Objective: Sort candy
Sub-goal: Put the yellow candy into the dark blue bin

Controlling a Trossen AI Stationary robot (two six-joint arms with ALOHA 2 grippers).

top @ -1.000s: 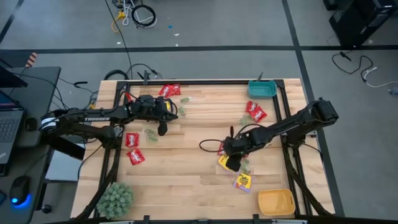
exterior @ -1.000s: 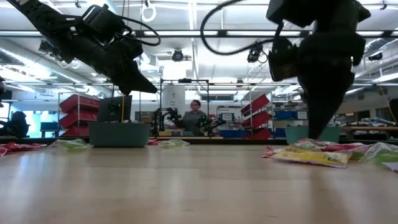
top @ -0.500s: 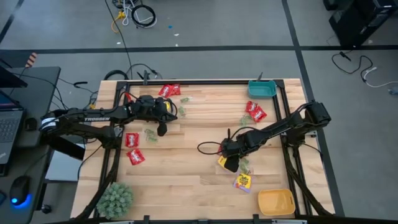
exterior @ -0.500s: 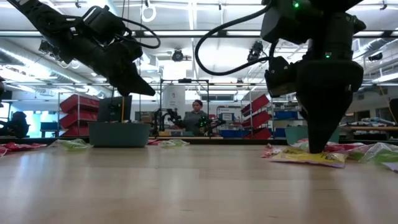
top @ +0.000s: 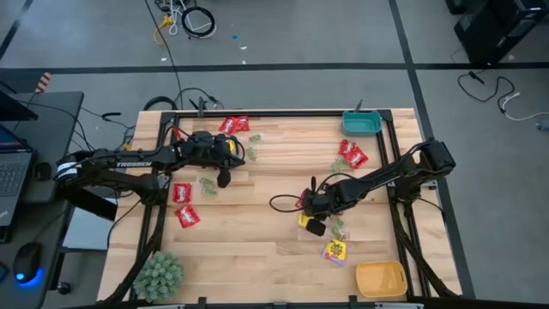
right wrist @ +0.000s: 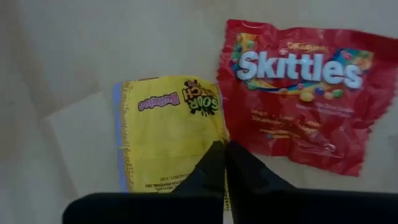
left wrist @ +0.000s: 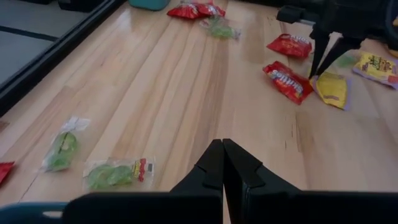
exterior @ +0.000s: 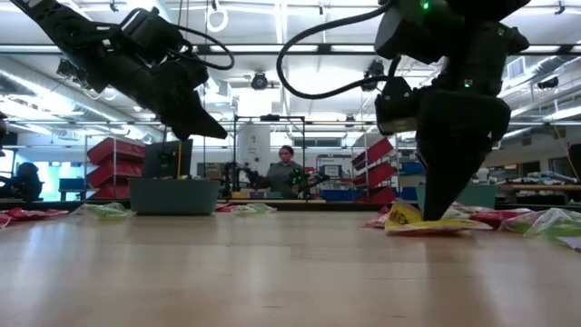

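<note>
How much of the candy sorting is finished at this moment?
Nothing looks sorted yet: the teal bin and yellow bin show no candy inside. In hand: the right gripper is shut on the edge of a yellow packet beside a red Skittles packet. The left gripper waits shut. Red, yellow and green packets remain scattered.

Grey floor [top: 283, 43] with loose cables [top: 190, 19]; beyond the counter [exterior: 272, 272], shelving with red bins [exterior: 113, 163], ceiling lights, seated person [exterior: 287, 173].
</note>
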